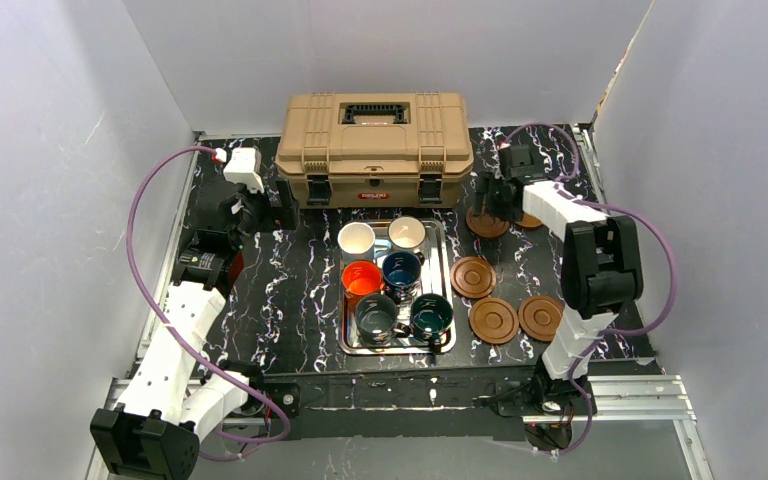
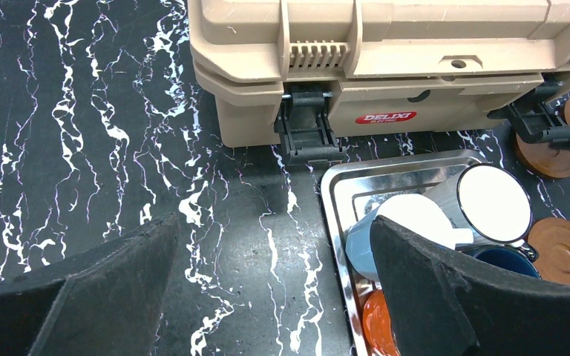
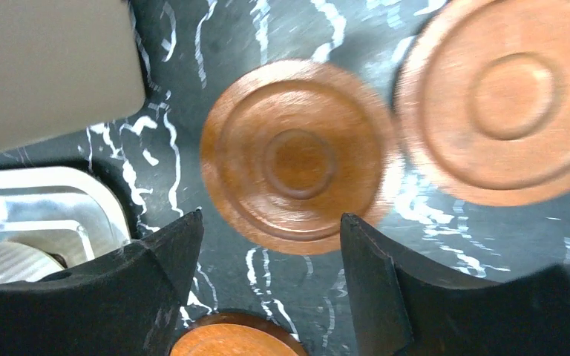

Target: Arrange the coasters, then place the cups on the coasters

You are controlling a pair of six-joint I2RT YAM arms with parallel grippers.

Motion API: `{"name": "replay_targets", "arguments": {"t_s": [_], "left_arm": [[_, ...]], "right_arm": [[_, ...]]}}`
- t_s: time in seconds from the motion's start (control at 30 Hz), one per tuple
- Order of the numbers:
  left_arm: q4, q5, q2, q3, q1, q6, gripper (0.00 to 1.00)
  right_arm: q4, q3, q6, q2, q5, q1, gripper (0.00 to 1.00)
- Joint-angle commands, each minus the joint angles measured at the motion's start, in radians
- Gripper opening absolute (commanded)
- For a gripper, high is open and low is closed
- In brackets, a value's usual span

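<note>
right gripper (image 1: 487, 208), upper right of the top view, spread wide over a coaster (image 3: 297, 156), gripping nothing; left gripper (image 2: 273, 226) gaping, empty too

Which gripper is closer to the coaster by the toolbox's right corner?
Right. Right gripper hovers over that coaster; left gripper is across the tray, near the toolbox's left corner.

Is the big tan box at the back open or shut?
Shut. The toolbox has its lid flat down, no gap, and its black latches stick out from the front.
</note>
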Motion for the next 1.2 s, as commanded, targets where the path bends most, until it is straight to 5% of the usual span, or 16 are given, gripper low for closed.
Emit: {"name": "replay_targets", "arguments": {"t_s": [0.0, 0.63, 1.17], "left_arm": [[0.004, 0.014, -0.015, 0.008, -0.003, 0.001, 0.98], [-0.001, 0.013, -0.005, 0.01, -0.014, 0.003, 0.98], [-0.001, 0.016, 0.003, 0.012, -0.015, 0.002, 0.98]], "right_arm": [[0.002, 0.012, -0.012, -0.091, 0.034, -0.085, 0.75], [0.044, 0.194, -0.013, 0.117, 0.042, -0.196, 0.57], [0.094, 0.121, 0.015, 0.156, 0.027, -0.276, 0.47]]}}
